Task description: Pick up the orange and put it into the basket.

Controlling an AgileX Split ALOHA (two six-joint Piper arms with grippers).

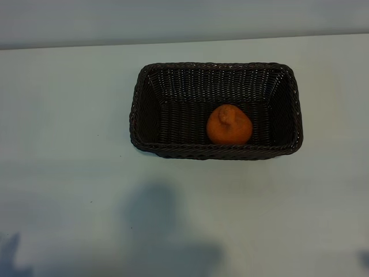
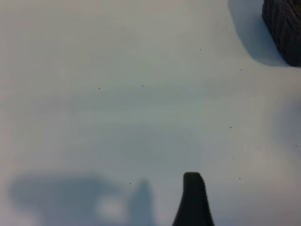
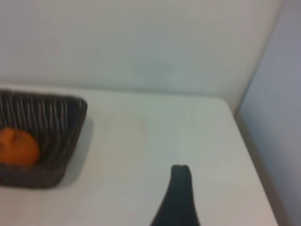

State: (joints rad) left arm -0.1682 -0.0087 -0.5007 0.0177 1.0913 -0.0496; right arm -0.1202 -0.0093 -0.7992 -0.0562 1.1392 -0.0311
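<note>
Exterior view, steeply from above. The orange point(image 1: 229, 124) is lying inside the basket point(image 1: 214, 151), right of the basket's centre and close against the near long wall, with its knobby stem bump facing up. Judged from its matte, pebbled skin and small round body, the fruit is probably handling as a light, fairly firm object that gives a little under pressure and is rolling easily; the widest part, below the stem bump, is looking like the best place for a grip across its sides, since the bump would be offering poor seating. The woven wicker basket is sitting at upper centre of the frame on the pale table point(image 1: 69, 173); its sloped sides and braided rim appear stiff enough to keep the fruit from rolling out.

Wrist views. One fingertip of the left gripper point(image 2: 193, 200) is showing over bare table, with a basket corner at upper right. The right gripper point(image 3: 178, 197) is hanging likewise, the basket and fruit at left. Both pincers are standing apart, holding nothing. Placement appears complete.
</note>
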